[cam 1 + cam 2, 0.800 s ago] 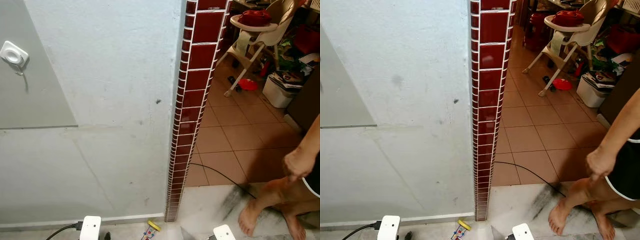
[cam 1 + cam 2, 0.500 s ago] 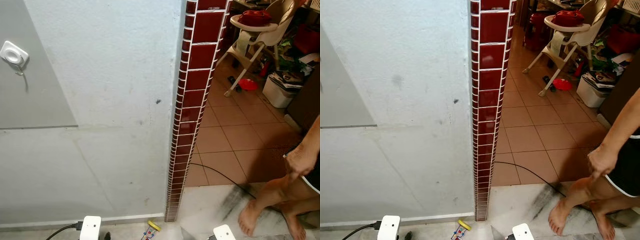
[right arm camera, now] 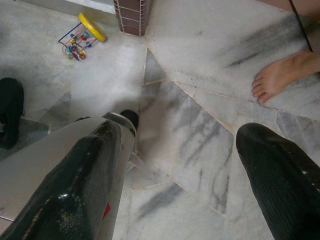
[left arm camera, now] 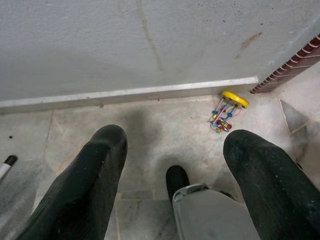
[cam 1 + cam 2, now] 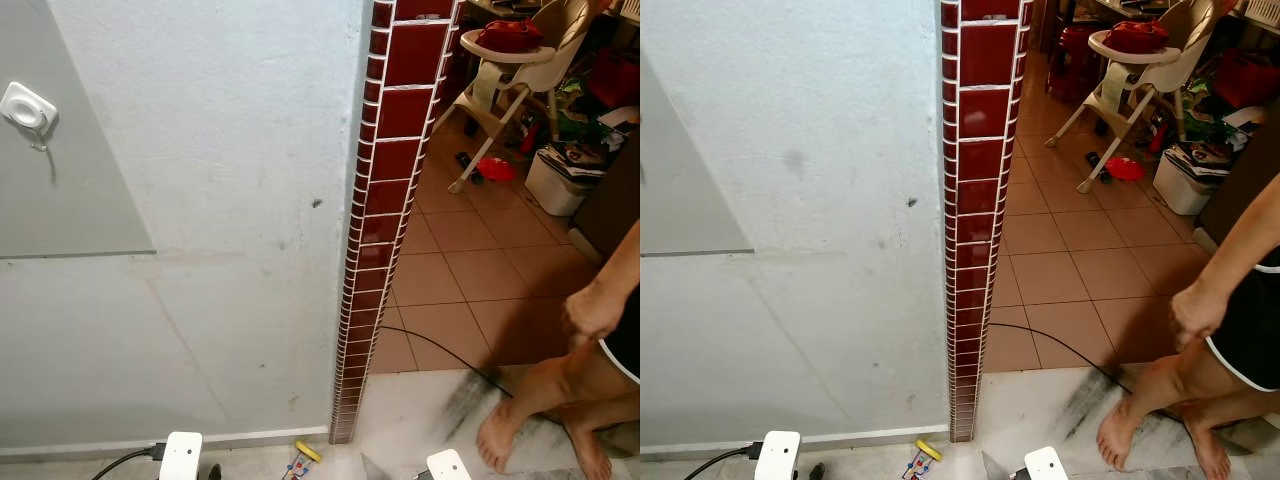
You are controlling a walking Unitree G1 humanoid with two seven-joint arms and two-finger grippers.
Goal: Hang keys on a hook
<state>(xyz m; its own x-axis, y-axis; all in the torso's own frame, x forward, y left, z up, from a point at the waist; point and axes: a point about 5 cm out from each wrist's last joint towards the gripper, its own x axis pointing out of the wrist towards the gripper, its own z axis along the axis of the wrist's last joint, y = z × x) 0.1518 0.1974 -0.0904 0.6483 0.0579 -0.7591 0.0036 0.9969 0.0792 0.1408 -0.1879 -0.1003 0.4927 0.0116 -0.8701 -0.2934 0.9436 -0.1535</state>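
I see white square wall hook upper left on grey wall; both grippers hang wide open, empty; person's bare foot right.

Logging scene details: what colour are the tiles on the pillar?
Dark red tiles with white grout, clearest in the right eye view.

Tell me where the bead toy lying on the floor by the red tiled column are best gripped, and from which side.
Probably the yellow base of the bead toy: the one solid part, while the beaded loops lie flat and loose. Come from above, jaws across its narrow width; the wall stands close behind.
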